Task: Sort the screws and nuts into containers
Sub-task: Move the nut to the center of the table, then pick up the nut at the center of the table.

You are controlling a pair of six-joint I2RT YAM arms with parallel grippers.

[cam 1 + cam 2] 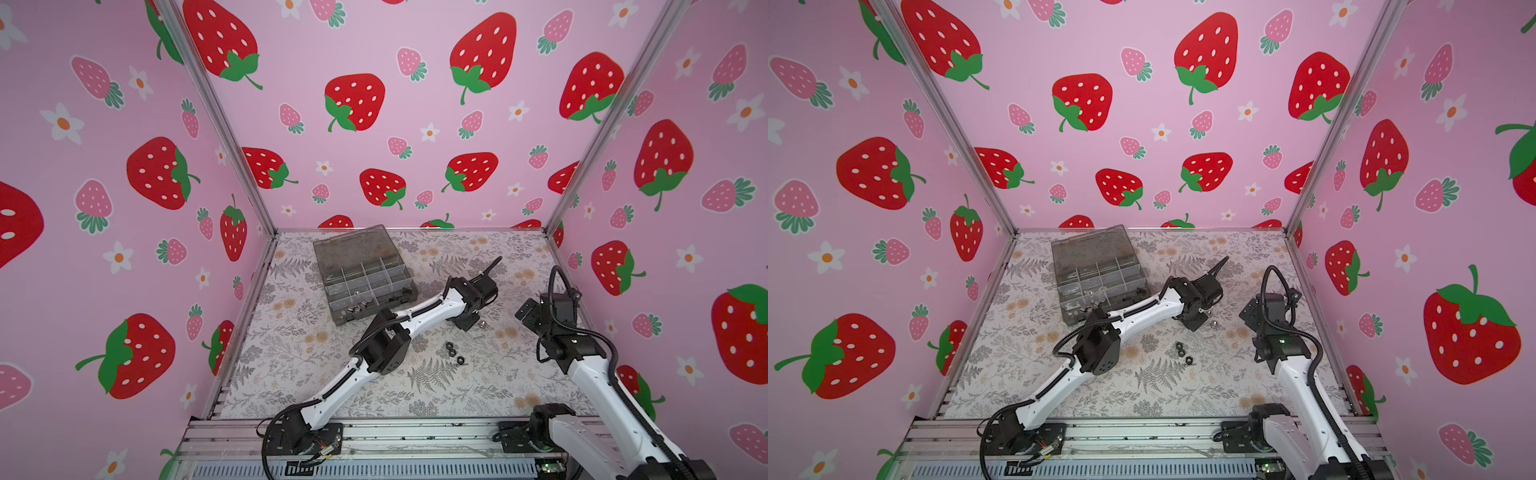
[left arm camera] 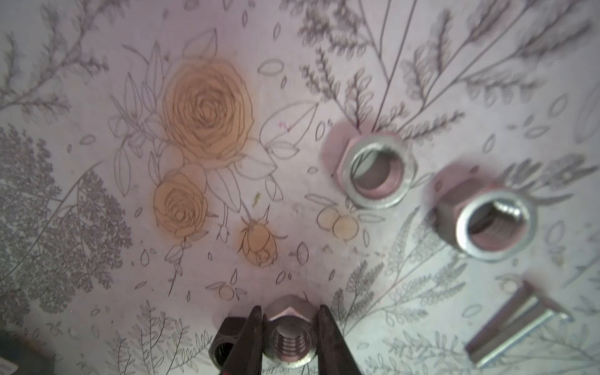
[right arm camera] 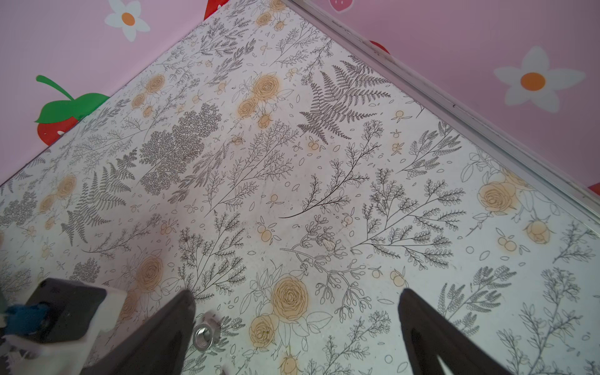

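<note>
My left gripper (image 2: pixel 290 308) is shut on a silver nut (image 2: pixel 290 337), low over the floral table, with a finger pressed on each side. A black hex nut (image 2: pixel 227 341) lies just outside one finger. Two more silver nuts (image 2: pixel 378 172) (image 2: pixel 493 224) and a thin silver screw (image 2: pixel 516 324) lie close by. In both top views this gripper (image 1: pixel 467 322) (image 1: pixel 1194 322) sits right of the grey organiser box (image 1: pixel 365 282) (image 1: pixel 1100 282). Three black nuts (image 1: pixel 453 352) lie nearer the front. My right gripper (image 3: pixel 296 293) is open and empty; a silver nut (image 3: pixel 204 334) lies beside one finger.
The box lid (image 1: pixel 353 249) stands open toward the back wall. Its front compartments hold silver nuts (image 1: pixel 359 308) and black parts (image 1: pixel 399 296). The left arm (image 1: pixel 415 320) stretches across the box's front corner. My right gripper (image 1: pixel 525 311) hovers near the right wall rail (image 1: pixel 582 307).
</note>
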